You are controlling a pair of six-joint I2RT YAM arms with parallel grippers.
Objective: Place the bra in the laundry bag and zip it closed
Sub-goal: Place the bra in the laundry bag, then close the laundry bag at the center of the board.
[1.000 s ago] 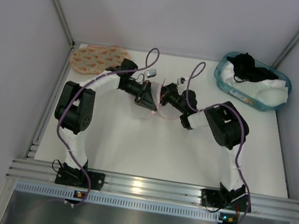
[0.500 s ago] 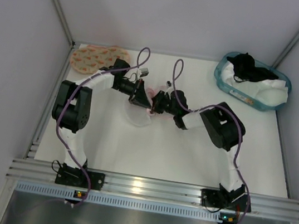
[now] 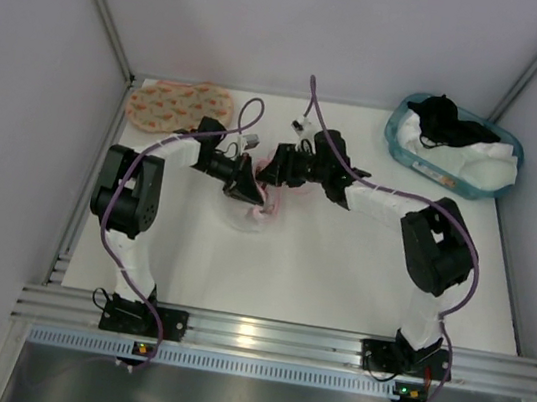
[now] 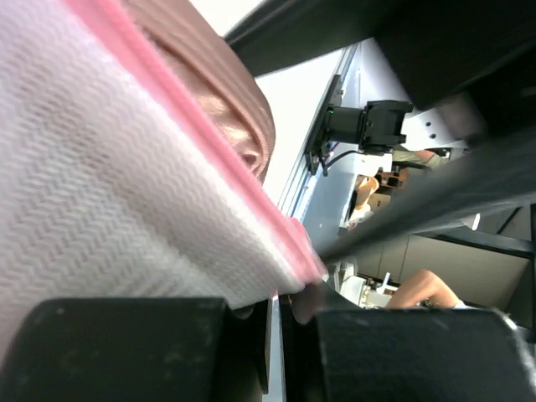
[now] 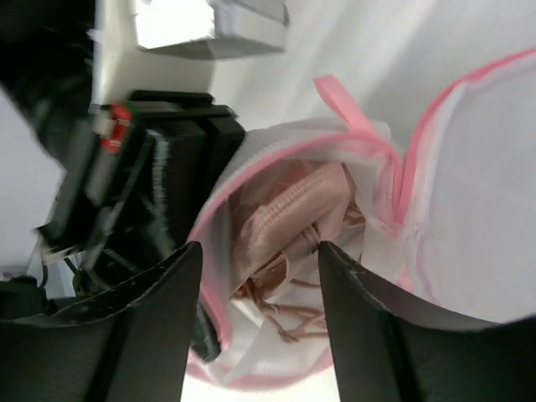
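Observation:
The laundry bag [image 3: 249, 214], white mesh with a pink zipper rim, lies left of the table's middle with its mouth open. The salmon-pink bra [image 5: 289, 219] sits bunched inside it, thin straps tangled below. My left gripper [image 3: 247, 190] is shut on the bag's rim; in the left wrist view the mesh [image 4: 109, 193] and pink edge run down into the nearly closed jaws [image 4: 289, 295], with the bra [image 4: 228, 100] behind. My right gripper [image 3: 275, 169] hovers over the back part of the bag. In its wrist view it [image 5: 260, 255] stands open over the bag's mouth, holding nothing.
An orange-printed padded piece [image 3: 177, 104] lies at the back left corner. A teal basket [image 3: 399, 138] with black and white clothes stands at the back right. Grey walls close the table on three sides.
My right gripper has opened and drawn back from the bag. My left gripper has shifted slightly left, coming down toward the table with the bag's rim in it.

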